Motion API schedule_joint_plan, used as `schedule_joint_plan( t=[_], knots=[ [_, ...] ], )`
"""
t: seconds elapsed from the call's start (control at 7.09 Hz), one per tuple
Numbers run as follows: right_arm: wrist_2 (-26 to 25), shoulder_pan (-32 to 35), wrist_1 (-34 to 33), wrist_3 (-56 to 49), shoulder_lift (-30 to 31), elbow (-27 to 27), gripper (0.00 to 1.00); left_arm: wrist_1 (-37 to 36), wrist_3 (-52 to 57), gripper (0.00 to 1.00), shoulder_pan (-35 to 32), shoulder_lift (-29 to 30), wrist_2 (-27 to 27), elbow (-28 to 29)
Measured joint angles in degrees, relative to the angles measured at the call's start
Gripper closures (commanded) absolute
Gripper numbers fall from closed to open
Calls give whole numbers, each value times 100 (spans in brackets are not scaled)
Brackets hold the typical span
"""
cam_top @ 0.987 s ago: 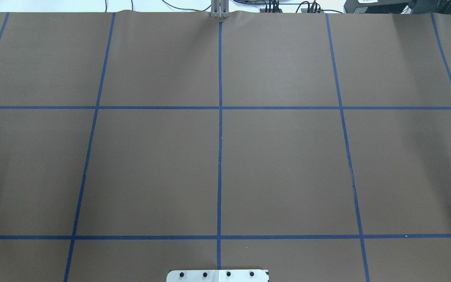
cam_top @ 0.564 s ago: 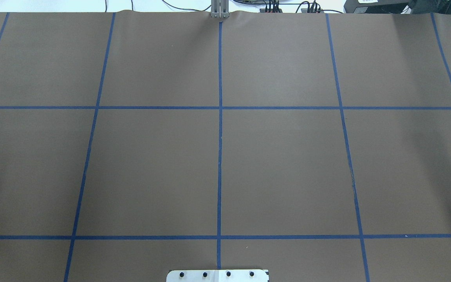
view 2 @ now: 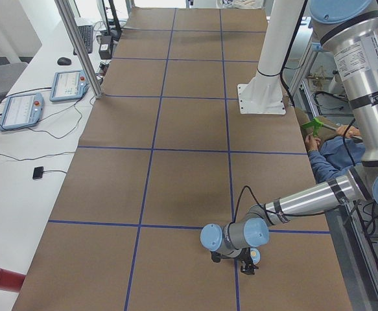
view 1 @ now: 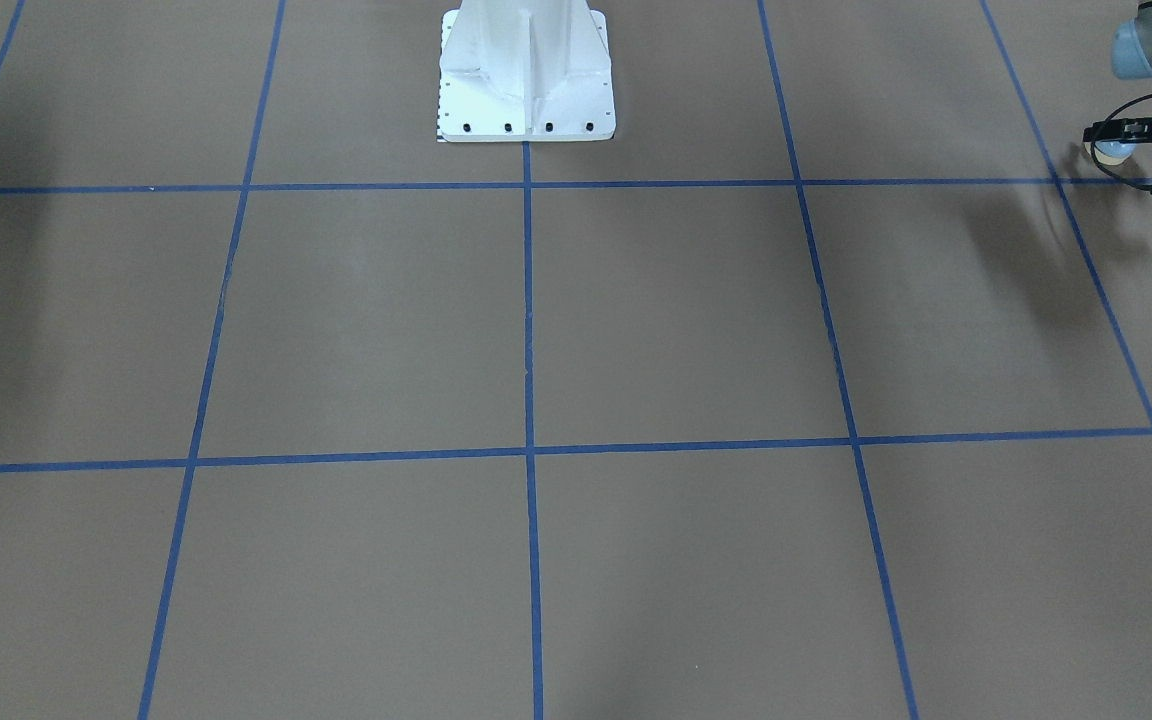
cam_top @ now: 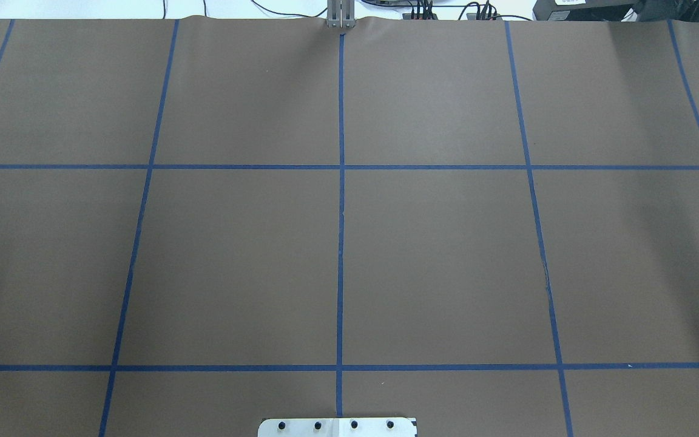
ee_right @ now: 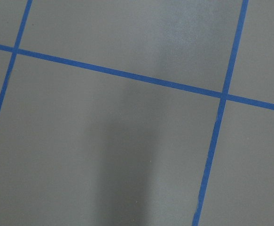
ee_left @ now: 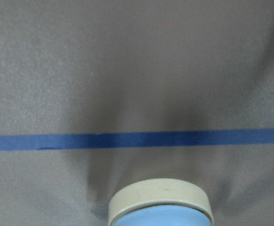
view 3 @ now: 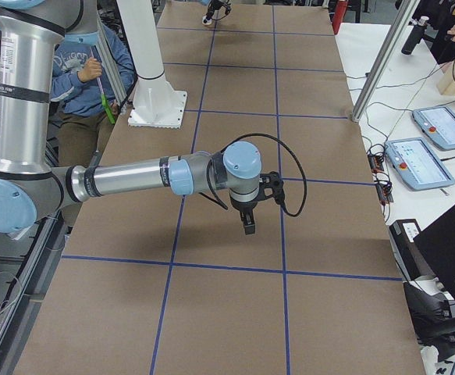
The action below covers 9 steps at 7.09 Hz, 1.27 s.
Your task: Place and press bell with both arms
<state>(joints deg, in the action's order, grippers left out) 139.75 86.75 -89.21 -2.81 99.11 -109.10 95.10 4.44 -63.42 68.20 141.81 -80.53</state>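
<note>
Bell [view 1: 1114, 152] clamped in my left fingers [view 1: 1111, 140], forearm [view 2: 312, 197] stretched low over the counter [view 1: 636, 330]. My right fingers [view 3: 248, 225] point down; they are wide open.

The bell [view 1: 1113, 154] is small, with a light-blue dome above a cream round base. It sits pinched in the left gripper [view 1: 1112, 143], base turned down toward the table, well apart from the white pedestal [view 1: 526, 70] on the robot's left side. The left arm [view 2: 305, 201], a silver tube with light-blue joint caps and a black cable, stretches low and far out from the pedestal, its wrist pointing down. The right arm [view 3: 126, 178], built the same, reaches out level on the pedestal's other side. The right gripper [view 3: 248, 226] hangs downward; its fingers stand wide open.
</note>
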Motion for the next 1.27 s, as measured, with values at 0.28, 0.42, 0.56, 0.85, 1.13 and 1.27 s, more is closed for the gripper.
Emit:
schedule_joint_plan(
  t=[0.28,0.42,0.56,0.85,1.13,1.27],
  knots=[
    [0,0,0,0,9,-5,0,199,-43,48,19,3,-14,122],
    [0,0,0,0,16,-12,0,348,-162,89,33,6,-8,182],
    [0,0,0,0,30,-22,0,452,-288,100,58,5,0,199],
    [0,0,0,-4,72,-32,0,568,-420,100,112,-58,135,-83],
    [0,0,-2,-1,109,-26,0,-58,-611,100,198,-310,236,-1196],
    [0,0,-8,0,117,-20,0,-586,-657,100,223,-413,237,-1926]
  ],
)
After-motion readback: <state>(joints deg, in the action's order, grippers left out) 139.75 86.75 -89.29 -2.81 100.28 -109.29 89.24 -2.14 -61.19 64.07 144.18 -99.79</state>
